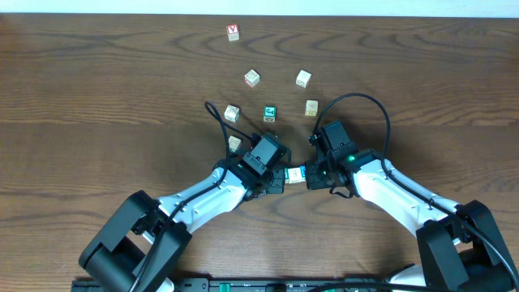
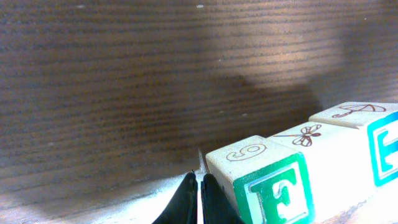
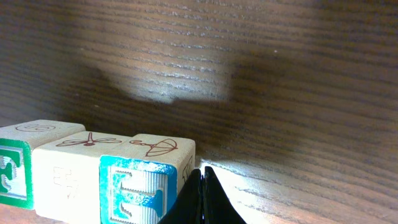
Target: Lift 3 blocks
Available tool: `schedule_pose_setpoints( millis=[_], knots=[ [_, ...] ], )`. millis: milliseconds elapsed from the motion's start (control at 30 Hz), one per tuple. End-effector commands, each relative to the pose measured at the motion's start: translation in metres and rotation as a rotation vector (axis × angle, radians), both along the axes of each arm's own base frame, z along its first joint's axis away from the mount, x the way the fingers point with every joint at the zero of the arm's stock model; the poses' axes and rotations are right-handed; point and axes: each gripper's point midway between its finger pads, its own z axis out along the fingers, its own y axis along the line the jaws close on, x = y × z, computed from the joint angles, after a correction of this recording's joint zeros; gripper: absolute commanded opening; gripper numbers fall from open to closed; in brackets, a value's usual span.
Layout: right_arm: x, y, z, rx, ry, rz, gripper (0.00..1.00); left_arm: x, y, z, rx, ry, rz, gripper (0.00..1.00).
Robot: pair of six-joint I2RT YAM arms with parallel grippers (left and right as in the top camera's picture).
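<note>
Bench (image 1: 89, 89): dark brown wood grain, matte, with fine parallel streaks.
Row (image 1: 293, 175): 3 small wooden cubes of pale wood with softly rounded edges, set face to face in 1 straight line near the middle of the bench, nearer its near edge than its far edge. Whether the row rests on the bench cannot be told.
Green-faced block (image 2: 273, 196): left end of the row. It has a green panel with a white serif letter, E or F, cut off by the frame, and an outlined 6 or 9 on top.
Cream block (image 2: 339, 174): middle of the row, with a brown line-drawn dragonfly on top.
Blue-faced block (image 3: 134, 190): right end of the row. It has a blue panel with a white serif letter and an umbrella drawing on top.
Left gripper (image 2: 199, 196): black jaws closed together with nothing between them, tips just beside the green-faced block's outer side.
Right gripper (image 3: 203, 193): black jaws likewise closed on nothing, tips just beside the blue-faced block's outer side.
Loose cubes: 7 toward the far edge. These are a red-lettered cube (image 1: 233, 32), another green-faced cube (image 1: 269, 113) and 5 pale ones.
</note>
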Motion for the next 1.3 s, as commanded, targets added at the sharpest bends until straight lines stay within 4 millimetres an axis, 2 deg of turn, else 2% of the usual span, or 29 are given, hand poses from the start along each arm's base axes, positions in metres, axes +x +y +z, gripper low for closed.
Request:
schedule_pose_setpoints(
  millis=[0,400,1267],
  knots=[
    [-0.018,0.063,0.033,0.244,0.032,0.173,0.01,0.001,-0.054,0.054,-0.22,-0.034,-0.132,0.07],
    [-0.016,0.065,0.039,0.243,0.032,0.176,0.01,0.008,-0.046,0.074,-0.237,-0.076,-0.126,0.07],
    [-0.016,0.063,0.068,0.261,-0.025,0.187,0.01,0.009,-0.047,0.085,-0.25,-0.092,-0.128,0.07]
  ],
)
